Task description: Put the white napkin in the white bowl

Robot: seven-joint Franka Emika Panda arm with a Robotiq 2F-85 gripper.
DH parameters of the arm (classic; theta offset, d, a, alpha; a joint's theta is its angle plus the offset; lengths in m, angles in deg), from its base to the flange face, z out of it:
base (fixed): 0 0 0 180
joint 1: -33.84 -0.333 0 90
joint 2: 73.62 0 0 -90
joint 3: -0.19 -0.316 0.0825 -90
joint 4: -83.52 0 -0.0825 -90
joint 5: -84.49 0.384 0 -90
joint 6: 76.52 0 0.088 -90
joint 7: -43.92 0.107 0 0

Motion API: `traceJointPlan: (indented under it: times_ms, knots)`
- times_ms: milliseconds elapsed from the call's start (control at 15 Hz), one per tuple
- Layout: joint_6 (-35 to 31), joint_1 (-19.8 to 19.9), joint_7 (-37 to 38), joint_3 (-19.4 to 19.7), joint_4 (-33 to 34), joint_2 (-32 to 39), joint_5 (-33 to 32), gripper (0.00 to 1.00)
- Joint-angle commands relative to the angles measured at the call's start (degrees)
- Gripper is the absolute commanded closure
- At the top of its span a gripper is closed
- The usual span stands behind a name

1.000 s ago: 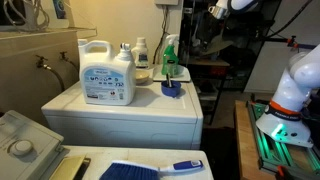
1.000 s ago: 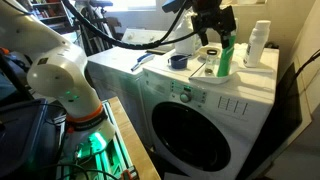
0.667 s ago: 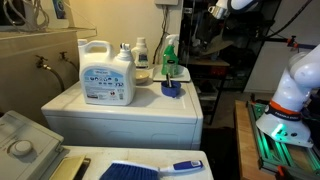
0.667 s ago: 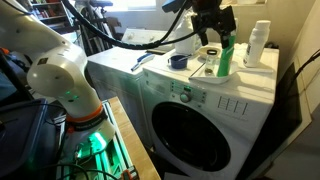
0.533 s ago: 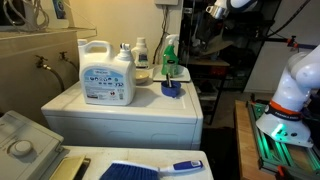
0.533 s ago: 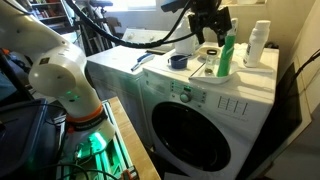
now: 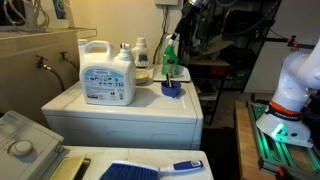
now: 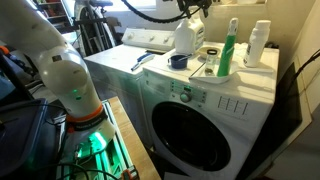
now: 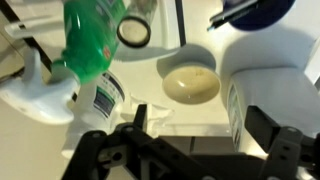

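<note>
Looking down the wrist view, my claw point(image 9: 187, 150) is spread wide, gripping nothing, up above the white bowl point(image 9: 190, 83). The bowl sits between the green bottle point(image 9: 95, 40) and the big detergent jug point(image 9: 265, 90). A crumpled pale bit just beside the bowl may be the white napkin point(image 9: 152, 116), can't tell for sure. Only an exterior view shows the washer door point(image 8: 195, 130) underneath.

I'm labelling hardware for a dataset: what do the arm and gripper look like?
The arm has rounded white shells, with black cables running beside it. Its base glows green. The gripper is matte black, with angular, linked fingers.
</note>
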Motion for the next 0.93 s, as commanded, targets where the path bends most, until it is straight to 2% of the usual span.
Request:
traceJointPlan:
  times_ms: [0, 200, 267, 400, 467, 600, 800, 867]
  knots:
    - [-6.79, 3.92, 10.21, -4.37, 12.45, 14.08, -6.52, 0.0]
    - [-2.46, 5.0, 19.86, -5.01, 23.61, 24.41, -13.8, 0.0]
    - [-0.07, 4.3, 19.93, -4.27, 27.07, 27.65, -12.81, 0.0]
    - [2.02, 3.99, 14.92, -4.33, 33.94, 33.81, -4.36, 0.0]
    - [-1.31, 3.49, 17.02, -3.73, 26.01, 27.52, -8.53, 0.0]
    - [-1.31, 3.35, 16.58, -3.65, 28.54, 30.35, -7.89, 0.0]
    - [-1.3, 3.26, 16.6, -3.71, 28.26, 29.35, -7.92, 0.0]
    - [0.48, 2.95, 19.2, -3.91, 29.18, 29.55, -6.35, 0.0]
